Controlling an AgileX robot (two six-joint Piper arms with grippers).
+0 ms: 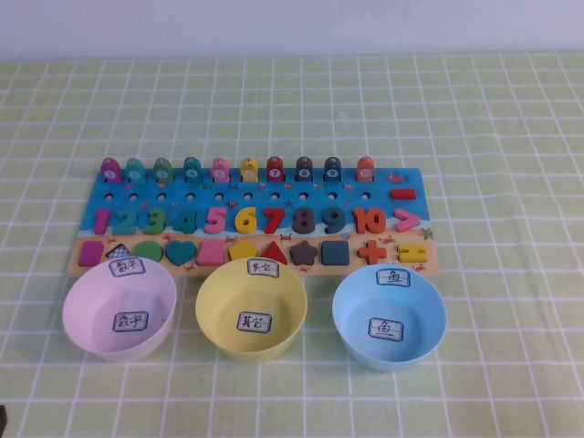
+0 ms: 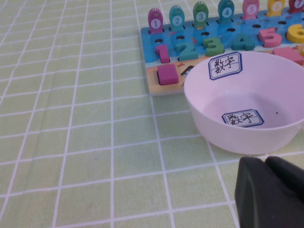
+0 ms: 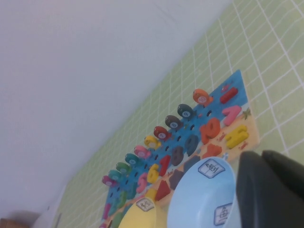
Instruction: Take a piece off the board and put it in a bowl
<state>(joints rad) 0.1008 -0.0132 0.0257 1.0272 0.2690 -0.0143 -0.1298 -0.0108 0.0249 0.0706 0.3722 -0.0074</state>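
The orange-red fish token (image 1: 365,168) stands at the right end of the row of fish tokens along the far edge of the blue sea-themed board (image 1: 91,196). It also shows in the right wrist view (image 3: 202,96). The light blue bowl (image 1: 351,315) sits empty in front of the board's right end. My right gripper (image 3: 263,156) is shut and empty, beside the blue bowl (image 3: 194,199). My left gripper (image 2: 266,164) is shut and empty, close to the near side of the pink bowl (image 2: 247,102). Only the tip of my left gripper shows in the high view, at the bottom-left corner.
A pink bowl (image 1: 119,310) and a yellow bowl (image 1: 251,312) stand in front of the board's left and middle. Coloured numerals and shape pieces fill the board. Green checked cloth covers the table; a white wall lies behind it.
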